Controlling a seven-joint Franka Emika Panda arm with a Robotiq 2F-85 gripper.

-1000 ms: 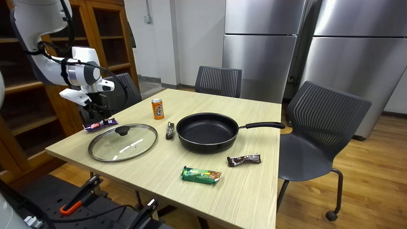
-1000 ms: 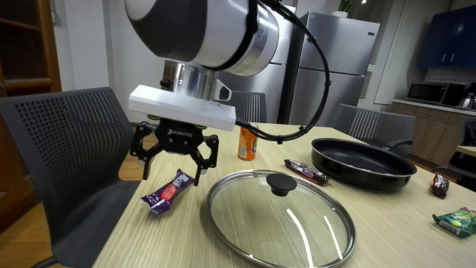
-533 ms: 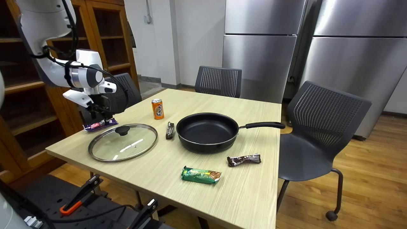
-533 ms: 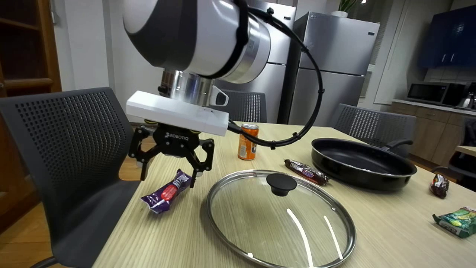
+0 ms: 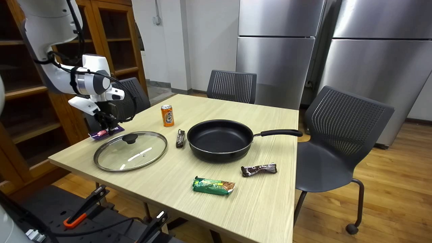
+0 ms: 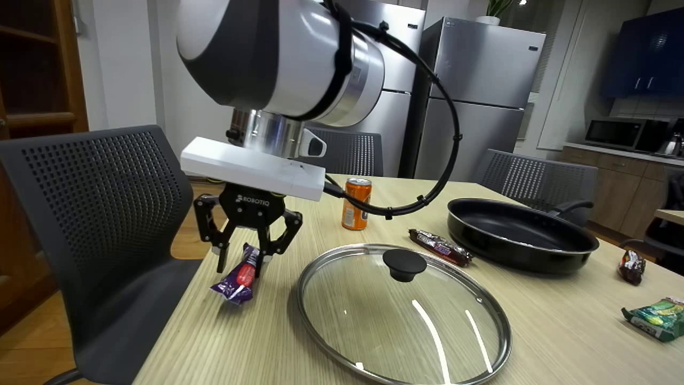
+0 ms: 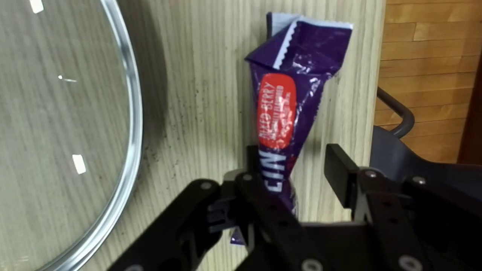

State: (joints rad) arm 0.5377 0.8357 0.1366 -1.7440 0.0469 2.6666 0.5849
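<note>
A purple snack bar with a red label [image 7: 276, 109] lies on the table near its edge. It appears in both exterior views, partly covered by the gripper. My gripper [image 6: 240, 270] points down over it, one finger on each side, partly narrowed. In the wrist view, the left pad [image 7: 253, 158] sits against the bar's side, while the right pad [image 7: 340, 177] stands apart with bare table between. The bar's lower part is hidden behind the fingers there. Close beside it rests a glass lid [image 6: 368, 315] with a black knob [image 6: 404, 263].
An orange can [image 5: 167, 115], a dark wrapped bar [image 5: 180, 138] and a black pan [image 5: 219, 138] stand beyond the lid. Farther along lie another dark bar [image 5: 259, 169] and a green packet [image 5: 213, 186]. A grey chair [image 6: 101, 224] adjoins the table's edge.
My gripper has come down slightly over the purple bar and its fingers have drawn closer together. The bar has swivelled, its far end shifting left in an exterior view. Other objects stayed put.
</note>
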